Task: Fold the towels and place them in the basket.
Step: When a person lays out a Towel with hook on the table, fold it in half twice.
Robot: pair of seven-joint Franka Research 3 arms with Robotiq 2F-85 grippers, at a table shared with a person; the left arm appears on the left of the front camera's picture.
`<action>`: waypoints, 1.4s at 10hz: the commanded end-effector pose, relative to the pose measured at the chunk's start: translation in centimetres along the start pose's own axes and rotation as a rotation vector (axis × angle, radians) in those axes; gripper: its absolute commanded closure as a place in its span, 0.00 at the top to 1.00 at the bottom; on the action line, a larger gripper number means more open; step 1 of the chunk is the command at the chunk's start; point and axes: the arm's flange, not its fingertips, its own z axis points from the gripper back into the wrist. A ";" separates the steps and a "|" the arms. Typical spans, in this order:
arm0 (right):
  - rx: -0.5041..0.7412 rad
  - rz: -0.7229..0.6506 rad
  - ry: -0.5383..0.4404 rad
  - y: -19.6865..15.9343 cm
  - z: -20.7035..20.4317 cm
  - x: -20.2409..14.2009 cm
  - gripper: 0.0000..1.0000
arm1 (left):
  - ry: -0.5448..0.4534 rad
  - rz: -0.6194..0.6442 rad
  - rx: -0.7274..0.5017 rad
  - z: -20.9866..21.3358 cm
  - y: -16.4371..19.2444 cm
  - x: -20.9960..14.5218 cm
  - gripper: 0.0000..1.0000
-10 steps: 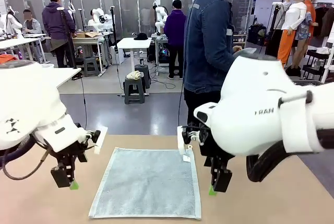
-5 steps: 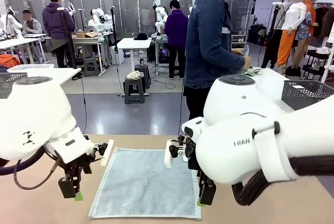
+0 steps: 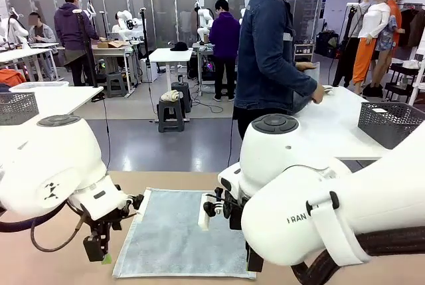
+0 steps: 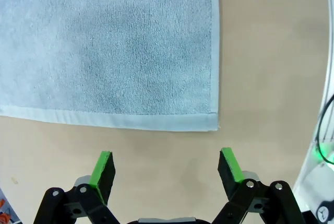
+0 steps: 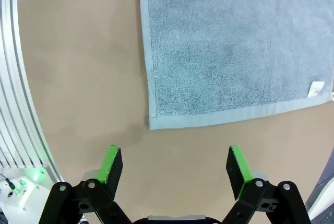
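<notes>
We see our left jaws spread wide, the green pads (image 4: 104, 169) holding and touching nothing, hanging over the bare surface (image 4: 271, 78). The pale towel (image 4: 115, 46) lies flat just beyond them, one near corner ahead of the gap. Our right jaws stand equally wide and empty. The towel's other near corner lies just ahead of them, with a small white label (image 5: 316, 89) on the hem farther along.
</notes>
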 end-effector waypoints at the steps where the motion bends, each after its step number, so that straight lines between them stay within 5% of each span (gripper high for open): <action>1: 0.014 0.004 -0.039 0.8 -1.0 -0.5 1.00 | 0.002 -0.022 0.046 -1.7 -5.9 -2.8 1.00; 2: 0.009 0.004 -0.037 0.6 -0.6 -0.4 1.00 | 0.005 -0.021 0.062 -0.9 -5.5 -2.8 1.00; 3: 0.006 0.003 -0.001 0.0 -0.4 0.1 1.00 | 0.000 -0.005 0.005 -0.2 0.0 0.2 1.00; 14: 0.027 0.053 0.021 0.0 -4.3 -1.5 1.00 | 0.049 0.034 -0.058 -3.8 -3.7 1.3 1.00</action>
